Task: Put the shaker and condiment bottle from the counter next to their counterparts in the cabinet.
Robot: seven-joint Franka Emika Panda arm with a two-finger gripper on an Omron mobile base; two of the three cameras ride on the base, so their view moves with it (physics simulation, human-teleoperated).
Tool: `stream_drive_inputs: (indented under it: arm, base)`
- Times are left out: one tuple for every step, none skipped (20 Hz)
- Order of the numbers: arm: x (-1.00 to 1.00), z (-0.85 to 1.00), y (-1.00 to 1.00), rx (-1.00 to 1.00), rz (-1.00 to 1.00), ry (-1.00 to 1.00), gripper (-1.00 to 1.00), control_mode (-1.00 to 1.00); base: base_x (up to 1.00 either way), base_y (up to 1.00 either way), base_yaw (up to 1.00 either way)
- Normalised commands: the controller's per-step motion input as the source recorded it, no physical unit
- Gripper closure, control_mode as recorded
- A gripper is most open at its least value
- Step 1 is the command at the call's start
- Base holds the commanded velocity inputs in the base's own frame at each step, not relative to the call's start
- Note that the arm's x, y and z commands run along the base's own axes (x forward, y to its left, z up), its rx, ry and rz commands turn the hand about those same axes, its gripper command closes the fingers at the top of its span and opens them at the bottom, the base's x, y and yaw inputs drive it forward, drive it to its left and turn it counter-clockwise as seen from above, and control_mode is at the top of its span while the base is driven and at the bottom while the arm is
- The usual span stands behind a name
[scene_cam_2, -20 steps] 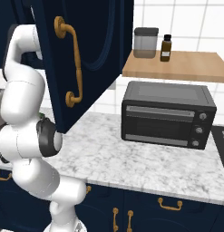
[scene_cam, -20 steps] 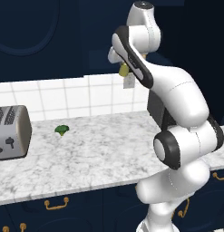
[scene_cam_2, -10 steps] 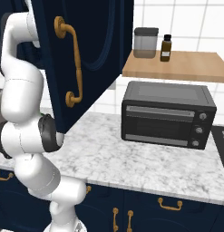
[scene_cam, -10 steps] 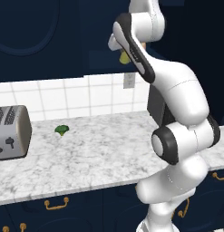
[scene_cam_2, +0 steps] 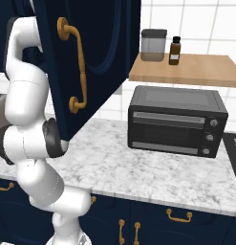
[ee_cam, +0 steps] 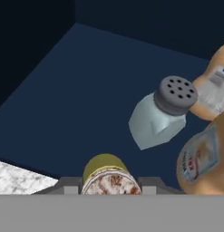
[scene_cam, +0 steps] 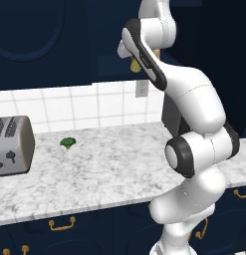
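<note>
A: Any writing to read?
B: White labels on the two orange bottles [ee_cam: 202,158] at right in the hand view, red and blue marks, too blurred to read.
A: Where's the shaker?
B: Yellow-green shaker [ee_cam: 109,174] sits right betw. the fingers of the gripper [ee_cam: 109,183], cap toward the camera, jaws clamped on it. It's up over the navy cabinet shelf [ee_cam: 86,90], near the pale grey shaker [ee_cam: 161,115] w/ dark holed cap. Left base view: shaker up high by the wrist.
A: Counter?
B: Marble counter [scene_cam: 104,169] has a toaster [scene_cam: 12,144] and a bit of broccoli [scene_cam: 68,143], well apart.
</note>
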Motion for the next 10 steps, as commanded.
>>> stream_drive_inputs:
  arm:
    - [0.37,-0.16,0.0,0.0,0.0,-0.04,1.0,-1.0]
    - [0.38,-0.08,0.0,0.0,0.0,-0.05,1.0,-1.0]
    - [0.36,-0.03,0.0,0.0,0.0,-0.05,1.0,-1.0]
    - [0.31,-0.01,0.0,0.0,0.0,-0.04,1.0,-1.0]
    - [0.26,0.0,0.02,0.0,0.0,-0.03,1.0,-1.0]
    - [0.2,0.0,0.06,0.0,0.0,-0.04,1.0,-1.0]
    - [0.16,0.0,0.09,0.0,0.0,-0.04,1.0,-1.0]
    - [0.11,0.0,0.15,0.0,0.0,-0.02,1.0,-1.0]
    - [0.04,0.0,0.21,0.0,0.0,-0.01,1.0,-1.0]
    - [0.0,0.0,0.28,0.0,0.0,0.0,1.0,-1.0]
  base:
    - [0.0,0.0,0.0]
    - [0.0,0.0,0.0]
    - [0.0,0.0,0.0]
    - [0.0,0.0,0.0]
    - [0.0,0.0,0.0]
    - [0.0,0.0,0.0]
    - [0.0,0.0,0.0]
    - [0.0,0.0,0.0]
    - [0.0,0.0,0.0]
    - [0.0,0.0,0.0]
